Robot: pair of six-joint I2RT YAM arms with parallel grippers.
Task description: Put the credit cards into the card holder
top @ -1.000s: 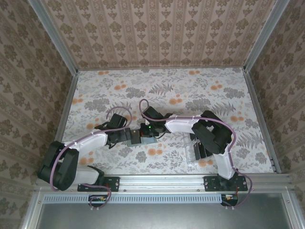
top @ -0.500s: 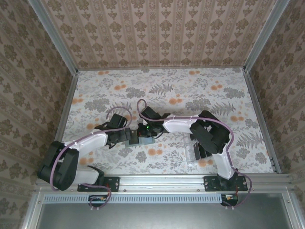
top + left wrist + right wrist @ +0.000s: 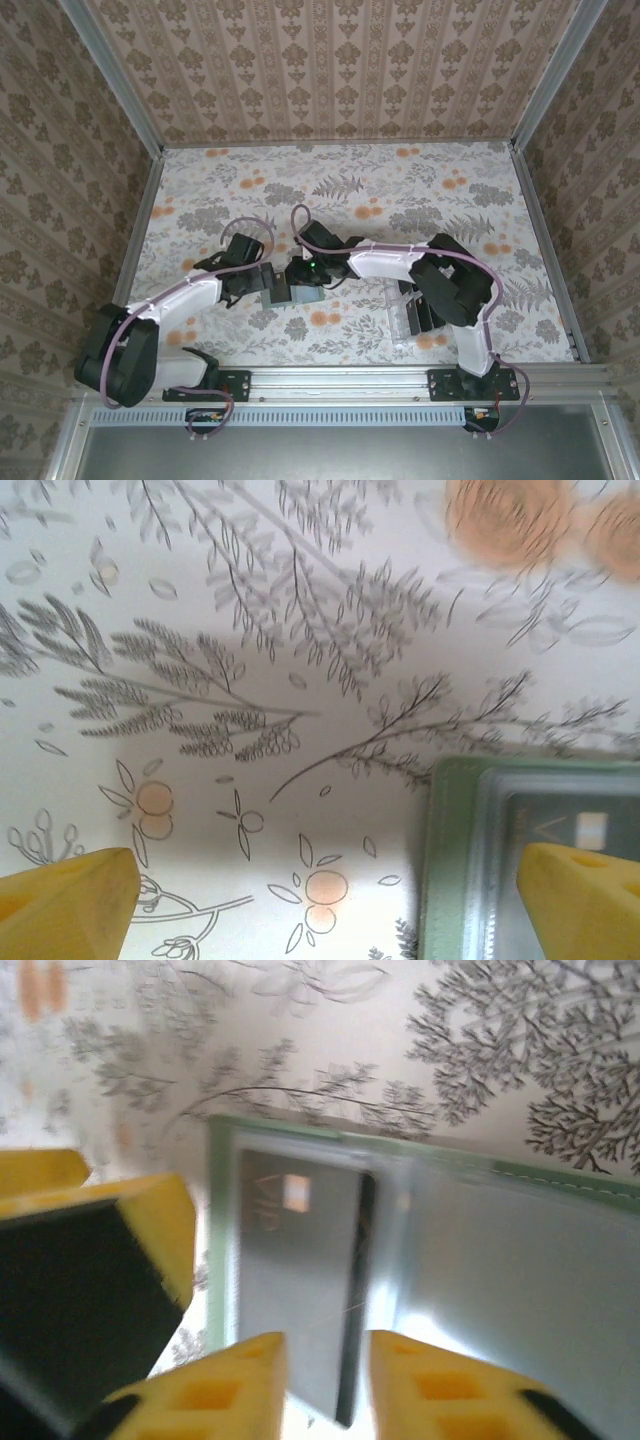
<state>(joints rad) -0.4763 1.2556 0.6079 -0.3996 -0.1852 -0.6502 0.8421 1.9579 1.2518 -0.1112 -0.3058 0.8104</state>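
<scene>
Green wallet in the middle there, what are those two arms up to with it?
Two robot arms are working over an open card holder lying flat on the floral table. One black credit card sits in one of its pockets. The right pincer hovers just above that card, fingers slightly apart, gripping nothing. The left pincer is wide open, one fingertip over the card holder's edge. More dark cards seem to stand in a clear rack beside the right arm.

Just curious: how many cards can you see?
At least 3: a dark card lying in the open green wallet, and two or more in the clear rack. More may be hidden in the clear rack under the right arm.
</scene>
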